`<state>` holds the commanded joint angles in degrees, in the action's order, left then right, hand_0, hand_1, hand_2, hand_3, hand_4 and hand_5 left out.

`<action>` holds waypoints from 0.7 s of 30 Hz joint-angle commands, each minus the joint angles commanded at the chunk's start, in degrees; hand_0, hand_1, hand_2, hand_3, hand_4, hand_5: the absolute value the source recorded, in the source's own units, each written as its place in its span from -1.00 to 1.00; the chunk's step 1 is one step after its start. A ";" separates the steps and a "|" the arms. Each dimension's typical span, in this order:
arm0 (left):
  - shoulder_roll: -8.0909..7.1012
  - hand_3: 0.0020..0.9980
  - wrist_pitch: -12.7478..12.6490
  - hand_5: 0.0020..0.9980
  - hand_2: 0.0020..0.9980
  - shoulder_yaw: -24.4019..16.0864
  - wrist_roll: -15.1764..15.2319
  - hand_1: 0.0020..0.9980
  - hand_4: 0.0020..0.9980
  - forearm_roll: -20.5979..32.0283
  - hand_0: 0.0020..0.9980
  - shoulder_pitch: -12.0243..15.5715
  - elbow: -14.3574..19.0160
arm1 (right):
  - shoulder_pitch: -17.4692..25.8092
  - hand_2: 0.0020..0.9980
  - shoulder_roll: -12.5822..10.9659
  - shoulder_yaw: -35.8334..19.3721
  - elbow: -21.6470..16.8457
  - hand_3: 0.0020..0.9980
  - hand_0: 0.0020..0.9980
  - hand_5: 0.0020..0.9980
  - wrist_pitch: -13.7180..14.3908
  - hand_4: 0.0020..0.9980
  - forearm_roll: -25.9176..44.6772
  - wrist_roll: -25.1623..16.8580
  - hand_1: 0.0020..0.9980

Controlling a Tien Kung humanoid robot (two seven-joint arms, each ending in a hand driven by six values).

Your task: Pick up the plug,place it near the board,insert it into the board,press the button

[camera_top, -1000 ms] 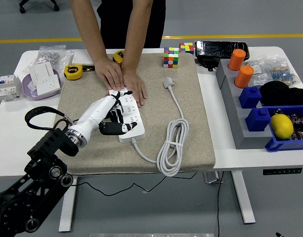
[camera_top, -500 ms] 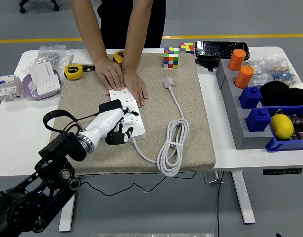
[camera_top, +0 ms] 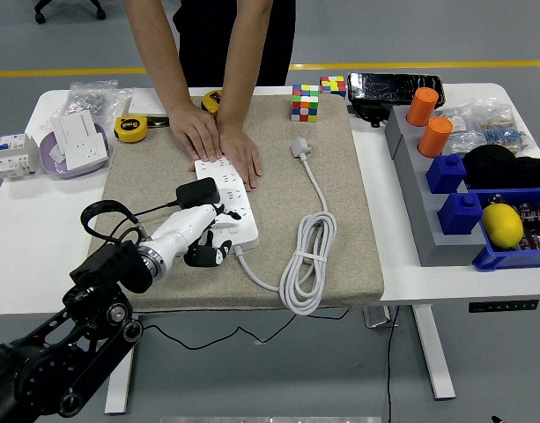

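So over the last second my left hand [camera_top: 203,236] has dropped lower over the power strip [camera_top: 227,207], and that uncovers the black plug [camera_top: 197,192], which now looks seated in the strip's left side with its cord looping back past my arm. My fingers [camera_top: 210,256] are loosely curled with nothing in them, just over the strip's near end. The person's hands [camera_top: 218,141] are pinning the far end of the strip flat on the counter [camera_top: 402,264], same as before. I'd call insertion done, so what's left is the button, which I can't pick out from up here.
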<state>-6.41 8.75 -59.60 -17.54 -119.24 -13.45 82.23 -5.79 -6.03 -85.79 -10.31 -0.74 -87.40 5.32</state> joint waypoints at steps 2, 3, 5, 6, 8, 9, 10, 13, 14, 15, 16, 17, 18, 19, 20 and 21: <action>0.01 0.52 0.36 -1.00 -0.71 0.02 -0.28 -0.97 0.08 -0.10 -0.68 0.02 -0.09 | -0.01 0.48 0.01 0.03 0.00 0.55 0.68 0.76 0.00 1.00 0.06 -0.03 0.51; 0.02 0.52 0.45 -1.00 -0.71 0.04 -0.35 -0.97 0.08 -0.12 -0.68 0.03 -0.12 | -0.02 0.48 0.01 0.03 0.00 0.55 0.68 0.76 0.01 1.00 0.06 -0.04 0.51; 0.05 0.50 0.48 -1.00 -0.71 0.16 -0.37 -0.97 0.09 -0.17 -0.67 0.01 -0.25 | -0.06 0.48 0.01 0.01 0.00 0.55 0.68 0.76 0.02 1.00 0.07 -0.06 0.51; 0.08 0.50 0.46 -1.00 -0.71 0.17 -0.37 -0.97 0.09 -0.19 -0.67 0.00 -0.36 | -0.07 0.48 0.02 0.03 0.00 0.55 0.68 0.76 0.01 1.00 0.08 -0.07 0.51; 0.12 0.50 0.47 -1.00 -0.71 0.12 -0.38 -0.97 0.09 -0.26 -0.67 0.01 -0.51 | -0.07 0.48 0.03 0.01 0.00 0.55 0.68 0.76 0.01 1.00 0.08 -0.08 0.51; 0.12 0.50 0.36 -1.00 -0.71 0.11 -0.35 -0.97 0.09 -0.13 -0.67 0.02 -0.64 | -0.06 0.48 0.02 0.00 0.00 0.55 0.68 0.76 0.02 1.00 0.08 -0.08 0.51; 0.09 0.52 0.17 -1.00 -0.71 0.18 -0.25 -0.97 0.08 0.20 -0.67 0.01 -0.80 | -0.04 0.48 0.02 -0.02 0.00 0.55 0.68 0.76 0.02 1.00 0.07 -0.08 0.51; 0.03 0.52 -0.10 -1.00 -0.71 0.17 -0.14 -0.97 0.08 0.37 -0.67 -0.17 -1.38 | -0.04 0.48 -0.02 -0.08 0.00 0.55 0.68 0.76 0.02 1.00 0.00 -0.05 0.51; 0.06 0.52 -0.08 -1.00 -0.71 0.06 -0.16 -0.97 0.08 0.29 -0.67 -0.23 -1.56 | -0.05 0.48 -0.03 -0.05 0.00 0.55 0.68 0.76 0.01 1.00 0.01 -0.05 0.51; 0.08 0.52 -0.04 -1.00 -0.71 0.01 -0.19 -0.97 0.08 0.20 -0.67 -0.27 -1.68 | -0.06 0.48 -0.02 -0.09 0.00 0.55 0.68 0.76 0.02 1.00 0.00 -0.05 0.51; 0.07 0.51 0.12 -1.00 -0.70 -0.02 -0.30 -0.97 0.09 0.14 -0.67 -0.33 -1.79 | -0.05 0.48 -0.01 -0.09 0.00 0.55 0.68 0.76 0.01 1.00 0.01 -0.03 0.51; 0.08 0.51 0.29 -1.00 -0.70 -0.01 -0.40 -0.97 0.09 0.12 -0.67 -0.37 -1.87 | -0.05 0.48 0.00 -0.08 0.00 0.55 0.68 0.76 0.00 1.00 0.00 -0.02 0.51; 0.07 0.51 0.37 -1.00 -0.70 0.01 -0.45 -0.97 0.09 0.11 -0.67 -0.37 -1.90 | -0.05 0.48 0.00 -0.10 0.00 0.55 0.68 0.76 0.01 1.00 -0.01 -0.02 0.51; 0.06 0.51 0.40 -1.00 -0.70 0.04 -0.46 -0.97 0.09 0.10 -0.67 -0.36 -1.91 | -0.05 0.48 0.00 -0.11 0.00 0.55 0.68 0.76 0.01 1.00 -0.01 -0.01 0.51; 0.08 0.51 0.49 -1.00 -0.70 0.11 -0.52 -0.97 0.09 0.10 -0.67 -0.33 -1.99 | -0.05 0.48 0.01 -0.09 0.00 0.55 0.68 0.76 0.02 1.00 0.03 -0.03 0.51; 0.10 0.51 0.58 -1.00 -0.70 0.13 -0.56 -0.97 0.09 0.06 -0.67 -0.32 -2.08 | -0.06 0.48 0.01 -0.07 0.00 0.55 0.68 0.76 0.01 1.00 0.06 -0.04 0.51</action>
<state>-6.31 9.34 -59.47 -18.10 -119.19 -13.77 80.15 -5.84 -6.02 -85.86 -10.31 -0.73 -87.35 5.28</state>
